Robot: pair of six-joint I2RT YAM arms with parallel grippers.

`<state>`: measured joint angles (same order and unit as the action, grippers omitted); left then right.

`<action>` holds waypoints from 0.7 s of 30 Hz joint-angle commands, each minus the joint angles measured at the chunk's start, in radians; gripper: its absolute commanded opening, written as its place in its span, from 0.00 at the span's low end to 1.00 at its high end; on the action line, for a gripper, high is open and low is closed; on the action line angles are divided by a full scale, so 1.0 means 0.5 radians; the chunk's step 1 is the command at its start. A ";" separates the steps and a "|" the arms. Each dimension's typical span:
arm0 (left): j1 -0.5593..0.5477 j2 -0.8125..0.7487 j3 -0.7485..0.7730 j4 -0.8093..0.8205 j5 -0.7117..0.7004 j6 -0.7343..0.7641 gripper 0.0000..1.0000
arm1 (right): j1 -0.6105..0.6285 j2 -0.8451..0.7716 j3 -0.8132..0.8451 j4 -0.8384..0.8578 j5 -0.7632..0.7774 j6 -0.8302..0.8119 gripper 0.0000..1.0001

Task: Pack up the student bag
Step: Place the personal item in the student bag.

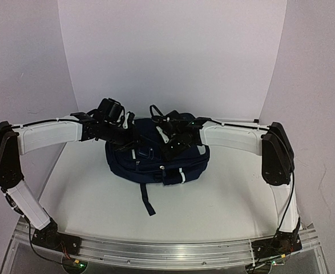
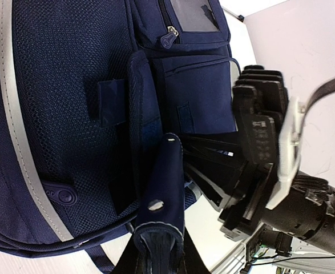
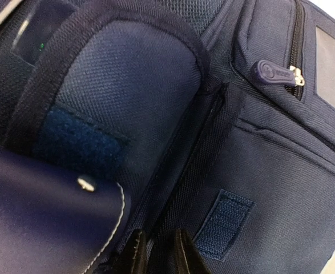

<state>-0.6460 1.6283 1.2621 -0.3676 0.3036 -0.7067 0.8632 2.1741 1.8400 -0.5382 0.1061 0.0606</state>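
The student bag (image 1: 156, 162), navy with a pale stripe, lies flat at the middle of the table, and both grippers are over it. My left gripper (image 2: 156, 251) is shut on a small navy wallet (image 2: 166, 188) with white stitching and a metal snap. The wallet's far end points into the bag's front pocket under the lifted velcro flap (image 3: 127, 85). The wallet (image 3: 41, 211) also shows at the lower left of the right wrist view. My right gripper (image 3: 160, 254) is pinched on the pocket's front edge, its fingers nearly together on the fabric.
A dark strap (image 1: 147, 200) trails from the bag toward the near edge. A zipper pull (image 3: 273, 71) sits above the pocket, with a velcro patch (image 3: 224, 222) on its front. White walls close in the back and sides. The right arm (image 2: 264, 142) is close beside the left gripper.
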 commanded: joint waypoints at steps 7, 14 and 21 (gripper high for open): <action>0.052 0.038 0.043 0.003 -0.084 -0.054 0.00 | -0.085 -0.306 0.067 -0.077 0.011 0.013 0.00; 0.077 0.093 0.081 0.137 -0.030 -0.143 0.00 | -0.089 -0.358 -0.012 -0.065 -0.177 0.043 0.00; 0.077 0.245 0.166 0.227 -0.031 -0.211 0.00 | -0.089 -0.379 -0.016 -0.047 -0.326 0.090 0.00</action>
<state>-0.6266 1.7046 1.3020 -0.2827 0.3363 -0.7893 0.8273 2.0817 1.8225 -0.5650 -0.0242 0.0835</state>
